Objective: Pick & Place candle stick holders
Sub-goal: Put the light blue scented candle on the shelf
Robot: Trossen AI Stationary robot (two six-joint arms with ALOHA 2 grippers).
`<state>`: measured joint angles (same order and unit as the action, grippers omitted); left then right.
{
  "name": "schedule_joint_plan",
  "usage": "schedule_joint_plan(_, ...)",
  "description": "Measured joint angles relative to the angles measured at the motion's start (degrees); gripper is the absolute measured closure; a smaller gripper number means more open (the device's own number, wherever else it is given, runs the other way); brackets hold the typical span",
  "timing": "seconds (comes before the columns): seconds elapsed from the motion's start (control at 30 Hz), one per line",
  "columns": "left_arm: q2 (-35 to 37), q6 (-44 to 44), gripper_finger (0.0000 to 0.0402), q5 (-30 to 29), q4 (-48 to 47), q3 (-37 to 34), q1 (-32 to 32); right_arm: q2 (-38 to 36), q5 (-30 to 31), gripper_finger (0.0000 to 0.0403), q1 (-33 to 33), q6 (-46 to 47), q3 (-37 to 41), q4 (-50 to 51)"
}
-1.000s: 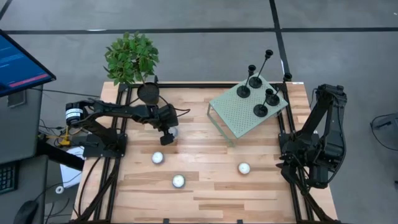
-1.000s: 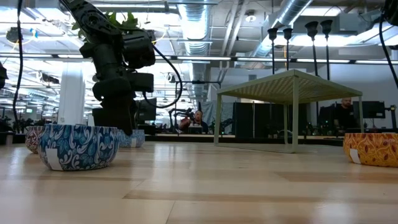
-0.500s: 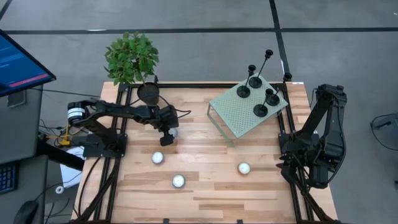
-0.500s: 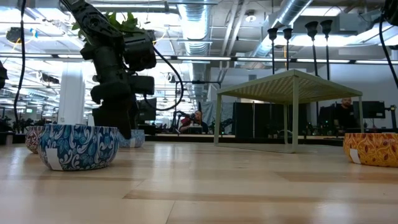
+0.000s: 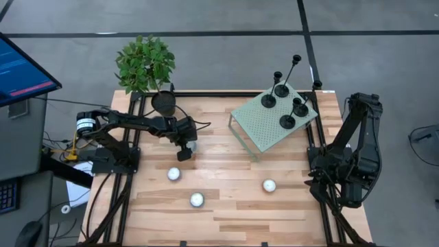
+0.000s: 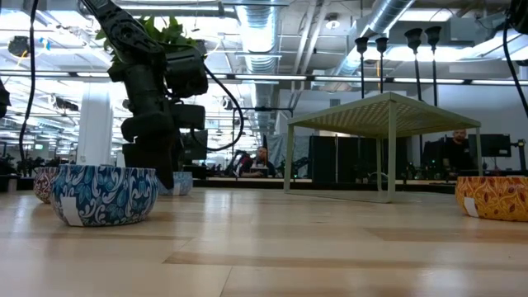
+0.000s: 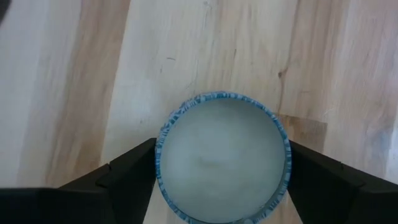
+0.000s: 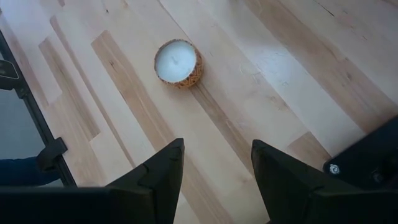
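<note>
Several matte-black candle stick holders (image 5: 287,121) stand by their disc bases on a pale green perforated stand (image 5: 264,127) at the far right; their cups show above it in the low view (image 6: 412,35). My left gripper (image 5: 185,149) points down at the table's left middle, its fingers on either side of a white tealight candle with a blue patterned rim (image 7: 222,158). My right gripper (image 8: 214,165) is open and empty, its arm (image 5: 350,158) folded at the table's right edge. My left gripper comes from above, pointing down. Its two fingers (image 7: 134,171) meet opposite sides of the candle's blue rim (image 7: 163,134), with no gap showing on either side. The candle sits upright with its bottom on the table.
Three more tealights lie on the wood: two near the front left (image 5: 174,174) (image 5: 197,200) and one at the front right (image 5: 269,185), also in the right wrist view (image 8: 178,62). A potted plant (image 5: 145,65) in a black pot (image 5: 163,103) stands at the far left.
</note>
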<state>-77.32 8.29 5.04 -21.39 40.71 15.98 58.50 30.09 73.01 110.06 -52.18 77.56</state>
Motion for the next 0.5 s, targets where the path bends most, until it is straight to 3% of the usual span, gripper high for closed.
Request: schedule_joint_plan(0.5,2.7,-4.7,0.0097,-4.3,1.8,0.0,-3.8,0.0,0.0,0.0223,0.0,1.0,0.0,0.0)
